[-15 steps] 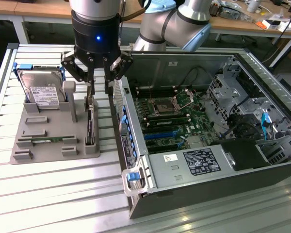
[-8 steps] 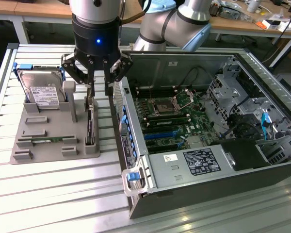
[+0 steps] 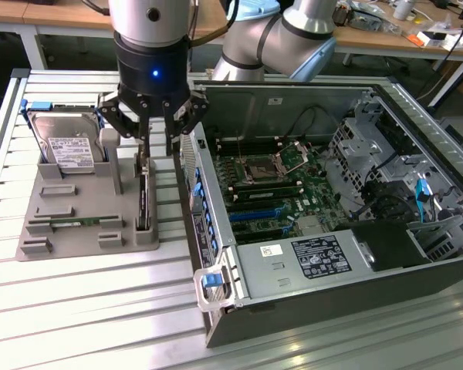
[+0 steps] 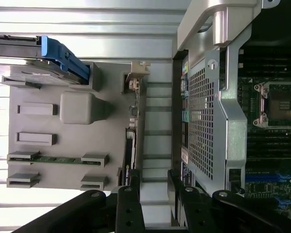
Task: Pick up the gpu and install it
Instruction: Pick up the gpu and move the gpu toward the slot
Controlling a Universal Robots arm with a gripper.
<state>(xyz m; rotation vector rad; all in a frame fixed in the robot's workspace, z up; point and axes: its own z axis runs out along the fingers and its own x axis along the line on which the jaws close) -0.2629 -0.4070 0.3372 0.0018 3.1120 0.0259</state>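
Well off to the exterior view's left of the claw [image 3: 156,140], a silver hard drive [image 3: 65,148] with blue rails sits in a grey holder tray [image 3: 69,240] on the slatted metal desk [image 3: 85,308]. A thin green memory stick [image 3: 76,223] lies in the same tray, also left of the claw and nearer the camera. Directly beneath the claw stands the gpu [image 3: 143,202], on its long edge in a slot of the tray (its pale metal bracket is the end closest to the claw). The claw is partly open and pinches nothing; whether it touches the bracket I cannot tell. In the wrist view the claw [image 4: 153,206] has the gpu [image 4: 131,155] ahead of it, edge-on. Just beside the claw, on the exterior view's right, lies the open computer case [image 3: 216,254]. Its motherboard [image 3: 270,185] and power supply [image 3: 316,258] are farther from the claw.
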